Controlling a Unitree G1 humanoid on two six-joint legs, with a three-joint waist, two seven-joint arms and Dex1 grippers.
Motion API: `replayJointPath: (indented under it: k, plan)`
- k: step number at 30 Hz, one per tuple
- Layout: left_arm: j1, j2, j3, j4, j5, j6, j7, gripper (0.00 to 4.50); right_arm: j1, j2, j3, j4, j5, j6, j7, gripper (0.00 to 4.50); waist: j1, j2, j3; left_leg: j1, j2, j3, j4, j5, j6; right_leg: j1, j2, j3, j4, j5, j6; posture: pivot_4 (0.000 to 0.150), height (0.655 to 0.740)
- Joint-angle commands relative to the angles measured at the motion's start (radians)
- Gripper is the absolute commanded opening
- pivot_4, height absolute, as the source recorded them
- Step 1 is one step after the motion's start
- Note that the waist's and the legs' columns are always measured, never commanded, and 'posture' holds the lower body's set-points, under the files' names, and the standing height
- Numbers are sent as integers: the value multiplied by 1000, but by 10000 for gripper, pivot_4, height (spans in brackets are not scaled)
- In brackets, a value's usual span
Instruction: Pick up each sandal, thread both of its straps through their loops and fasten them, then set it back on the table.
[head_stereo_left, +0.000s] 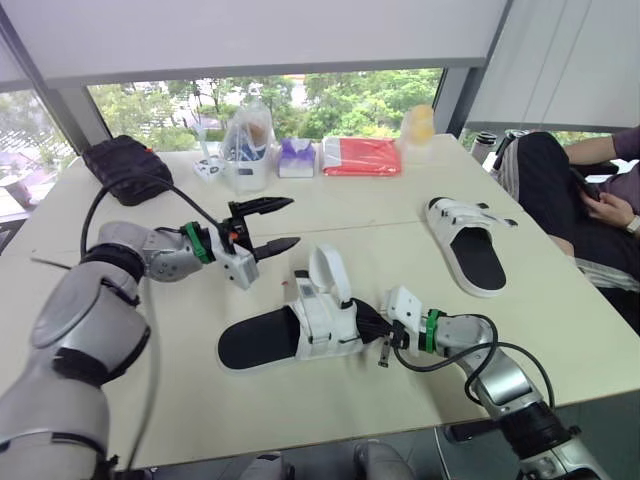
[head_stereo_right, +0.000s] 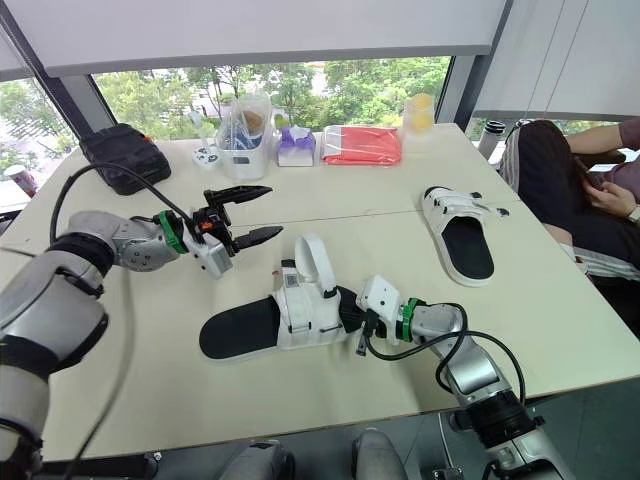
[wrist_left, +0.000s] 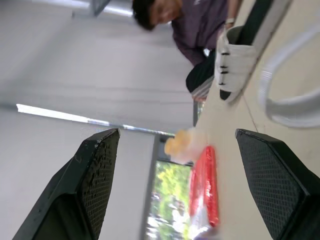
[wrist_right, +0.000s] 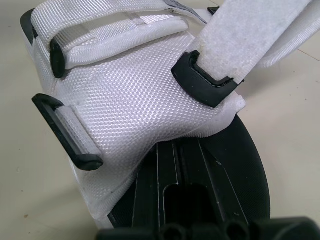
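Left of centre: left pincer (head_stereo_left: 293, 221) raised off the table (head_stereo_left: 250, 410), spread wide open, gripping nothing. Centre, near the front edge: first sandal (head_stereo_left: 320, 328) lying flat on its sole, one white strap (head_stereo_left: 327, 268) arching upright over it and ending in a black tip (wrist_right: 207, 85); black loop (wrist_right: 67, 132) on the same white upper. Right pincer (head_stereo_left: 372, 325) right against that sandal's end; closed. Further right and farther back: second sandal (head_stereo_left: 468, 245) flat on the table, well apart from both pincers. Right edge: seated person (head_stereo_left: 590, 200).
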Motion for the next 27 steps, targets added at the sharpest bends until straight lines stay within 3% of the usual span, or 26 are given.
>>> replayJointPath:
  k: [1,3,4,5,7,10,14,18,27]
  plan:
    - [285,93,266,-616,-989,856,-743,38127,10,-1,22,49,-41,17,-3,0,-22,0,1,-1,-4,2,1,0,0,0,2,-3,-2,0,-1,1500,7400]
    - [479,159,241,-1151,-1443,1386,-813,38127,11,-3,22,50,-41,15,-3,0,-34,2,1,-3,6,3,-1,-1,1,-5,1,0,0,2,-4,1500,7400]
    - [506,179,303,-1238,-1579,1558,-815,38127,12,-3,23,50,-40,15,-2,0,-33,3,1,-3,7,2,-1,-3,4,-5,1,0,-1,2,-4,1500,7400]
    - [533,207,351,-1312,-1694,1685,-812,38127,12,-3,24,52,-40,14,-1,0,-23,3,1,-4,7,-1,-1,-3,4,-5,0,0,-2,2,-4,1500,7400]
    - [582,247,411,-1414,-1778,1832,-822,38127,11,-2,24,55,-40,15,3,0,-18,1,1,-4,5,-3,0,-3,3,-3,2,-2,-4,2,-4,1500,7400]
    - [641,266,454,-1512,-1762,1934,-850,38127,8,-2,27,60,-39,13,7,0,-21,3,0,0,2,-3,0,-3,3,0,2,-2,-4,2,-4,1500,7400]
    - [644,225,507,-1563,-1789,2079,-781,38127,1,-1,28,68,-40,11,10,0,-17,3,0,5,2,-3,0,-3,3,6,3,-3,-3,1,-4,1500,7400]
    - [627,161,491,-1566,-1707,2156,-742,38127,-2,2,28,74,-42,8,9,0,-18,3,0,10,1,-2,-1,-3,3,11,2,-3,-5,0,-3,1500,7400]
    - [549,-99,449,-1486,-1564,2278,-656,38127,-8,13,32,77,-45,7,-1,0,-19,3,0,14,1,-3,-1,-3,3,15,2,-3,-6,0,-3,1500,7400]
